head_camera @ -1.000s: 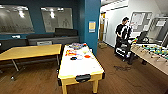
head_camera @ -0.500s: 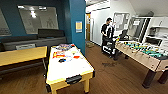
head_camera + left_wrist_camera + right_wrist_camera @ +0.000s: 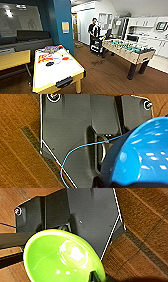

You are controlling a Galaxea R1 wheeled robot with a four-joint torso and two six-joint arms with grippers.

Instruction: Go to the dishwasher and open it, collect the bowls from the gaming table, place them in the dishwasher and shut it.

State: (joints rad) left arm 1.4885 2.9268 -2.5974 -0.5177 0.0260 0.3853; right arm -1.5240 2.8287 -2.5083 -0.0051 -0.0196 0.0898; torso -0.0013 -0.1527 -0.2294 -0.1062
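Note:
The gaming table (image 3: 72, 72), white-topped with a yellow rim, stands at the left of the head view. Red-orange and black markings are printed on its top. A blue bowl (image 3: 142, 154) looms large in the left wrist view, hanging over the wooden floor with my left gripper (image 3: 125, 184) shut on its rim. The right wrist view holds a green bowl (image 3: 62, 258), and my right gripper (image 3: 93, 276) is shut on its edge. The dishwasher cannot be made out among the far kitchen units.
A table-football table (image 3: 127, 50) stands right of centre, with open wooden floor between it and the gaming table. A person (image 3: 93, 31) with a rig stands behind it. White kitchen cabinets (image 3: 150, 32) line the far right. A blue pillar (image 3: 62, 25) and a wooden table (image 3: 13, 58) are at the left.
The whole head view has shifted left as the camera turned right. The gaming table now sits further left, and the table-football table and kitchen show more fully.

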